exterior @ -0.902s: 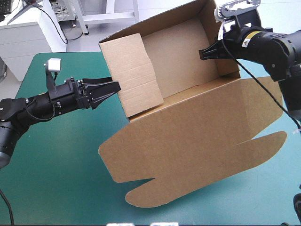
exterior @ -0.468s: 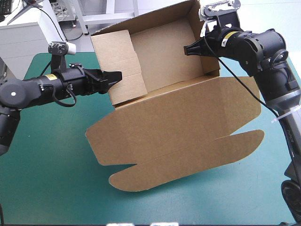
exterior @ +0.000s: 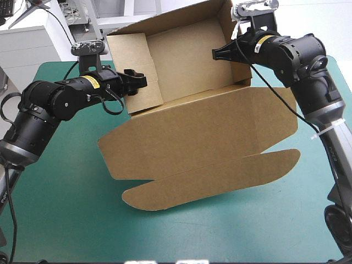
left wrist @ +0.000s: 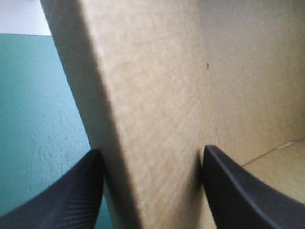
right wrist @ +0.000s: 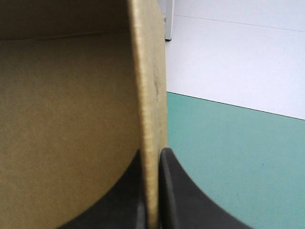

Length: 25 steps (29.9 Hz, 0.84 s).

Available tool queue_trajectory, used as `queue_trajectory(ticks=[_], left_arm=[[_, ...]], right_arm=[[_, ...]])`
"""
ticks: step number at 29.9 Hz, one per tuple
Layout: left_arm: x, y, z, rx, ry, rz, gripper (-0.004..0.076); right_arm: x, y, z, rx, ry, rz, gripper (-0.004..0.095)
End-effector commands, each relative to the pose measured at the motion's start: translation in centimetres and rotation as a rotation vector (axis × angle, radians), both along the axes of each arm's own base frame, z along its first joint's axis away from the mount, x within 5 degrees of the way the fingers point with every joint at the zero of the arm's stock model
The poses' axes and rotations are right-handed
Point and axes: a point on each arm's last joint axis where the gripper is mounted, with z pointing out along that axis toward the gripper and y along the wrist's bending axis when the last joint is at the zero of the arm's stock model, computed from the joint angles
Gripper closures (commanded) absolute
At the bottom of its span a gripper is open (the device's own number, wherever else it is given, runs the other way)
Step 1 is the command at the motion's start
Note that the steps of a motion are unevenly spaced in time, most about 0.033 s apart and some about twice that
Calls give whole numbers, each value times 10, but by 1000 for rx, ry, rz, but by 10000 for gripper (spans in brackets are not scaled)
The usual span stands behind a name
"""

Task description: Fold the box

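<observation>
We see the brown cut-board box (exterior: 192, 129) held up above the teal-green table cover (exterior: 60, 198), its walls raised and its lid spread flat on the near side. The left gripper (exterior: 137, 81) straddles the box's left end wall, its black fingers standing apart on either side of the board, with its arm reaching in high above the cover. The right gripper (exterior: 216, 54) pinches the opposite wall, its fingers all but closed on the sheet, with its arm bent at a high elbow
</observation>
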Motion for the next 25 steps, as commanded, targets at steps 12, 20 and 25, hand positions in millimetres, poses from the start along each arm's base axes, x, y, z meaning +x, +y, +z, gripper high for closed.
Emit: queue_trajectory(ticks=[12,20,25], left_arm=[[-8,-4,24,-106,-97,-1,729],[2,-8,-1,45,17,-54,729],[15,-15,-25,127,114,-88,729]], right_arm=[[-23,1,21,104,-11,58,908],[-10,7,-9,15,173,78,908],[7,16,-45,-68,363,100,927]])
